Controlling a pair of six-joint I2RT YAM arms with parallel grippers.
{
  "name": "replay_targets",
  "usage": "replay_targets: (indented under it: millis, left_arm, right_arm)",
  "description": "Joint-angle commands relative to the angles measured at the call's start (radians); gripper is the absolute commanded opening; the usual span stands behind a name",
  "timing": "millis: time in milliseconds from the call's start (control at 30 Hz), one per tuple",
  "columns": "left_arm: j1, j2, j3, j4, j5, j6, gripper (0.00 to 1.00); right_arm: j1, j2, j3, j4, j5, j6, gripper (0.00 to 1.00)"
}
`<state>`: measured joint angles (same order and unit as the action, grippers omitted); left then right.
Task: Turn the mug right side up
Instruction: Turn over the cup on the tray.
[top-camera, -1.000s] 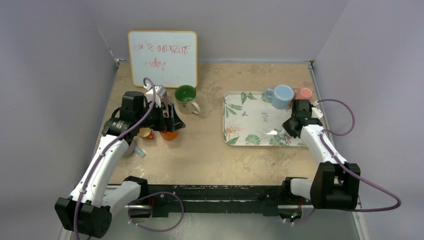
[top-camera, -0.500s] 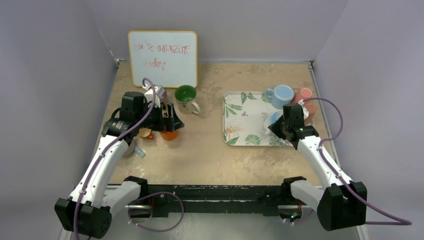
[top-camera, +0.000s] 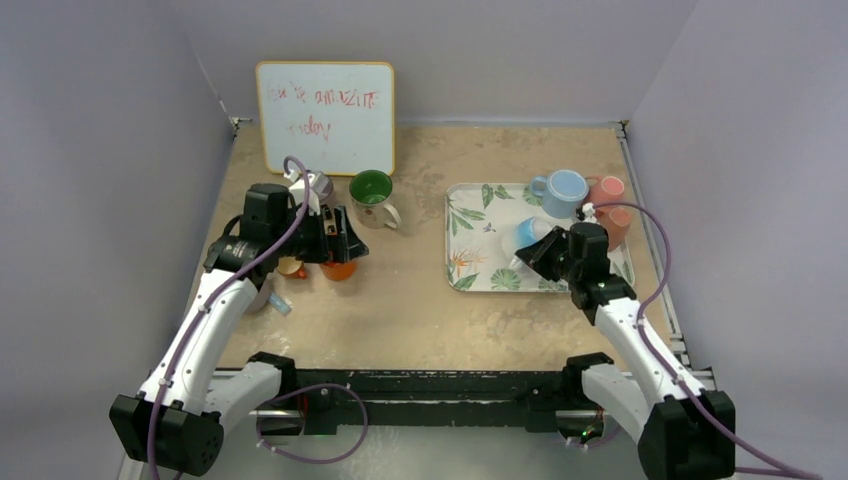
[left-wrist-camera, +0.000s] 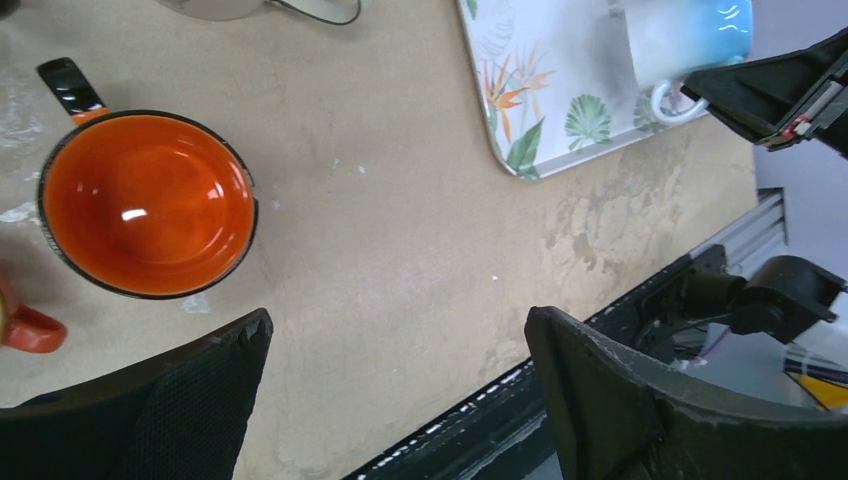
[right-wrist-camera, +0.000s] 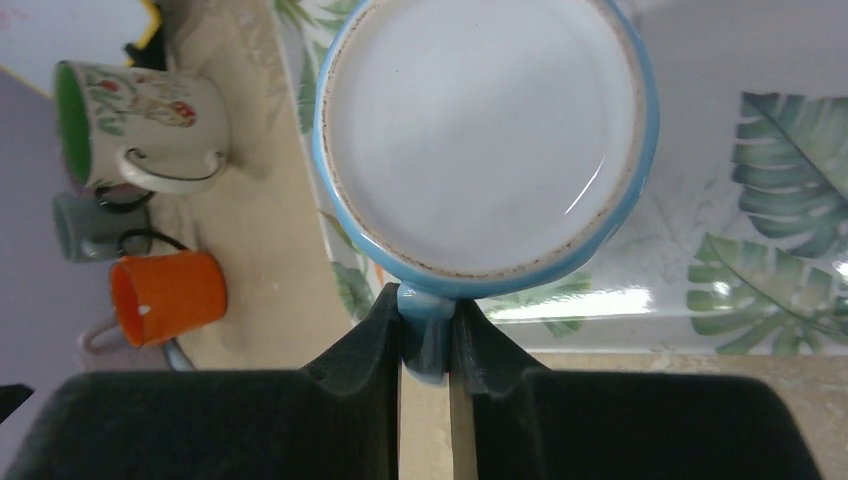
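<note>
Tipped on its side over the leaf-print tray (top-camera: 478, 232), base toward the right wrist camera: the light-blue mug (right-wrist-camera: 485, 140), white underneath (touching the tray or clear of it, hard to tell). Pinched by the handle alone in the right gripper (right-wrist-camera: 427, 335), jaws nearly closed on that thin loop. Probably glazed ceramic: rigid, slick, chippable, fairly heavy for so small a hold and likely to swing about the handle. Best turned slowly and set down low. Left gripper (left-wrist-camera: 398, 325) spread wide, empty, above the counter (left-wrist-camera: 400, 200) beside an orange mug (left-wrist-camera: 145, 205).
</note>
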<state>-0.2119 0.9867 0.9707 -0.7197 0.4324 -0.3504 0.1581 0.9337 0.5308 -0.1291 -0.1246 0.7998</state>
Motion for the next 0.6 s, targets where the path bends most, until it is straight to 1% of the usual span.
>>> replay_targets:
  millis: [0, 67, 167, 233, 267, 333, 367, 500, 567]
  left_arm:
    - [-0.004, -0.015, 0.039, 0.070, 0.112, -0.103, 0.95]
    - [-0.004, -0.017, 0.033, 0.110, 0.166, -0.160, 0.90]
    - [-0.004, -0.016, 0.007, 0.193, 0.261, -0.266, 0.88]
    - [-0.004, -0.011, -0.022, 0.288, 0.336, -0.385, 0.85]
    - [-0.004, -0.008, -0.038, 0.364, 0.373, -0.445, 0.84]
    - [-0.004, -0.001, -0.068, 0.464, 0.433, -0.557, 0.82]
    - [-0.004, -0.002, -0.086, 0.550, 0.454, -0.613, 0.81]
    - [-0.004, -0.029, -0.170, 0.779, 0.466, -0.779, 0.79]
    - [-0.004, -0.045, -0.218, 0.886, 0.453, -0.840, 0.80]
  right_arm:
    - [0.007, -0.091, -0.018, 0.240, -0.103, 0.012, 0.00]
    - [0.010, -0.108, -0.021, 0.267, -0.109, 0.037, 0.00]
    - [0.017, -0.115, -0.022, 0.342, -0.159, 0.064, 0.00]
    - [0.028, -0.113, -0.028, 0.433, -0.219, 0.093, 0.00]
    - [0.040, -0.112, -0.031, 0.466, -0.235, 0.114, 0.00]
    - [0.075, -0.114, -0.031, 0.535, -0.245, 0.136, 0.00]
    - [0.094, -0.113, -0.031, 0.570, -0.244, 0.153, 0.00]
    - [0.169, -0.093, -0.028, 0.701, -0.227, 0.214, 0.00]
    - [0.204, -0.074, -0.021, 0.764, -0.209, 0.247, 0.00]
